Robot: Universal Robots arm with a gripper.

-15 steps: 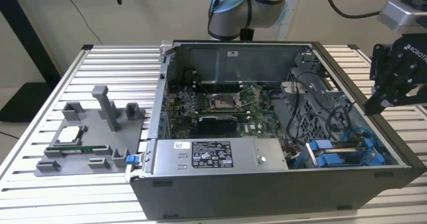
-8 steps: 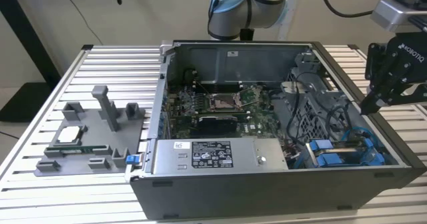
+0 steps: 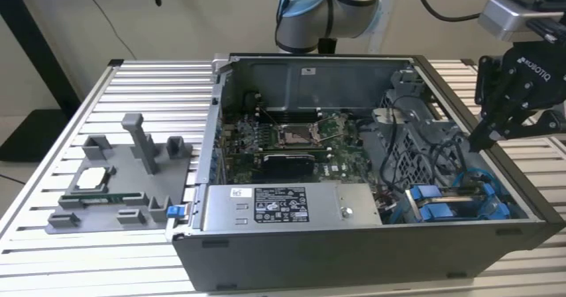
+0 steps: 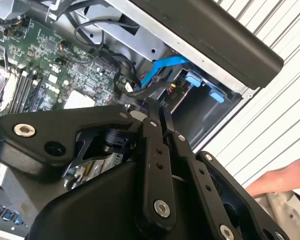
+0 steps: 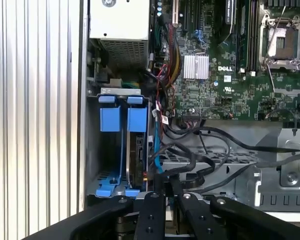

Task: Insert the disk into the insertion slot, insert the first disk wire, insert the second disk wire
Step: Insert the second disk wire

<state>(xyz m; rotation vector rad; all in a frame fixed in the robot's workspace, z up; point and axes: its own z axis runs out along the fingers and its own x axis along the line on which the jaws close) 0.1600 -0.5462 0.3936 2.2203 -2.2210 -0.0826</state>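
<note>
Slatted bench [image 3: 132, 85], open case [image 3: 354, 260] — disk [image 5: 138, 125] on edge in the insertion slot [image 5: 92, 150], lengthwise along the case's side — tool [image 5: 171, 182] closed.

Looks like a robotics lab bench: 1 opened computer case [image 3: 354, 257] sits on a slotted aluminium table [image 3: 89, 264], a grey parts fixture [image 3: 124, 178] just beside it, a robot arm [image 3: 323, 12] rising behind it.
</note>
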